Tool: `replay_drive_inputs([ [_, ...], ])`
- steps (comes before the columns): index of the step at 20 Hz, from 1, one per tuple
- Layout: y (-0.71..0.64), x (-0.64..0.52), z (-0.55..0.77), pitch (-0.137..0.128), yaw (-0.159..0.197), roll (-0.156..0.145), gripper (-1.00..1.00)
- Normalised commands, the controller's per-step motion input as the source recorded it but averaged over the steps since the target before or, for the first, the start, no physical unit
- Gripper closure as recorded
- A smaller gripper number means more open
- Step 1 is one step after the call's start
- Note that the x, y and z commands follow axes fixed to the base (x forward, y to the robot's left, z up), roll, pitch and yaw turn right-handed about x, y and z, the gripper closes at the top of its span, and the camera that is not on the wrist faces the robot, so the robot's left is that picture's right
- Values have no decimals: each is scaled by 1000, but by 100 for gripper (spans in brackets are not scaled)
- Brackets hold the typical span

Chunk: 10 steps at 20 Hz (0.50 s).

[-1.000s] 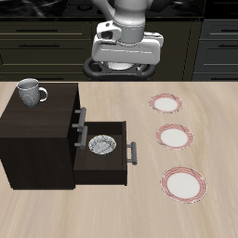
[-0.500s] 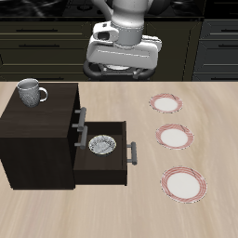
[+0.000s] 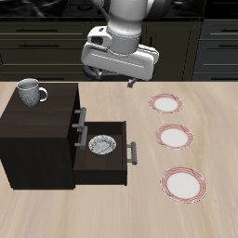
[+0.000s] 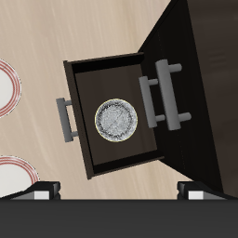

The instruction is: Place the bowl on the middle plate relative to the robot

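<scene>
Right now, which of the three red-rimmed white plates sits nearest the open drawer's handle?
The middle red-rimmed white plate, between the other two plates in the row; it lies level with the open drawer.

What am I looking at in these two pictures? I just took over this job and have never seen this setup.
The grey-white machine is a robot arm at the back of a wooden table. Its hand hangs high above the table, holding nothing; it is open.

One picture looks at the table from the front and above. The other comes from a camera on the hand, looking straight down.

On the table stands a dark cabinet with a mug on top. Its lower drawer is pulled open, and the speckled bowl sits inside; the downward camera shows it clearly. Beside the cabinet lie three plates with red rims in a row. The bowl should go on the middle plate, which is bare.
</scene>
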Motion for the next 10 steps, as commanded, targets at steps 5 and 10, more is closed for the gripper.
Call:
replay_drive_inputs([
  [5,134,86,-138,-6,-199,34,-100],
  [10,-52,86,-24,-33,-276,50,-100],
])
